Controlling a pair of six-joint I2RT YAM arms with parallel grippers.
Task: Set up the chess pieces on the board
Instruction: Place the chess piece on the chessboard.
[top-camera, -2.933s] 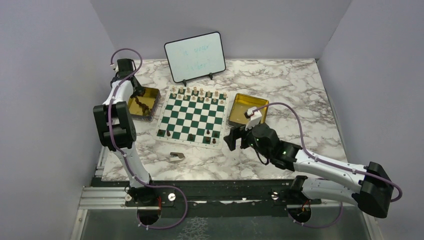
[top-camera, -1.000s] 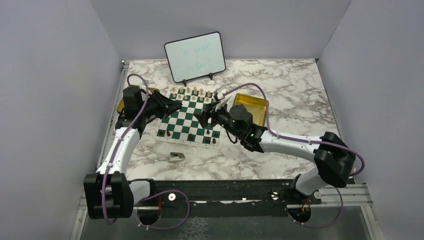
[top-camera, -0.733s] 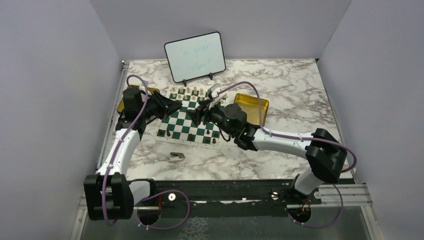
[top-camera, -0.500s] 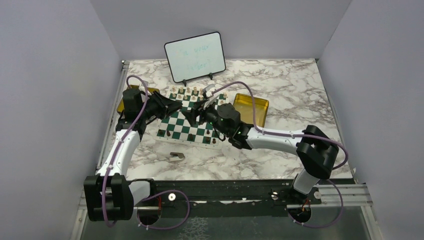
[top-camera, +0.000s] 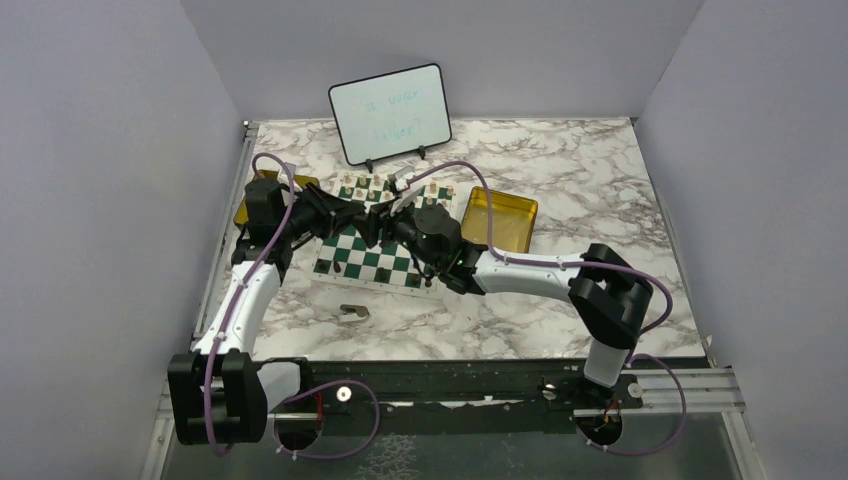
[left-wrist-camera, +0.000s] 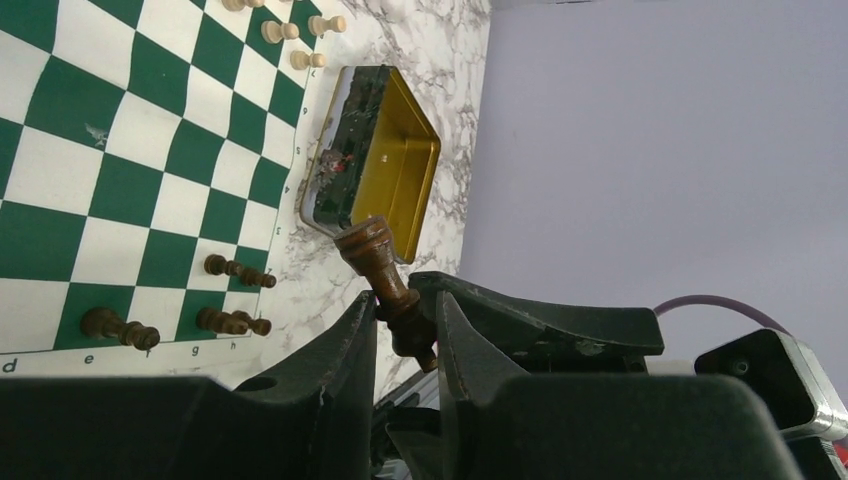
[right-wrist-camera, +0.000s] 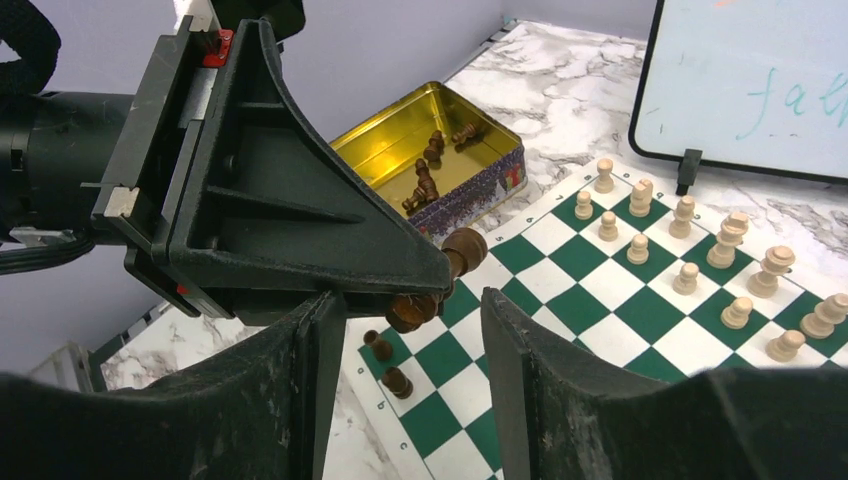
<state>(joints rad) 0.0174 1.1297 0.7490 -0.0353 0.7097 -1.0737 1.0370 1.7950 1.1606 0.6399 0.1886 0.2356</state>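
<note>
Two light rows (right-wrist-camera: 685, 245) stand at the board's (left-wrist-camera: 120, 190) far edge; few dark pieces (left-wrist-camera: 225, 295) at its near edge, more in the tin (right-wrist-camera: 430, 150). My left pincer (left-wrist-camera: 403, 305) pinches one dark piece (left-wrist-camera: 385, 270) above the board; the right pincer (right-wrist-camera: 405, 300) is spread.

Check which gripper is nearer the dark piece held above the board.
Left. The left gripper is shut on the dark piece; the right gripper is open, the piece just beyond its fingertips.
</note>
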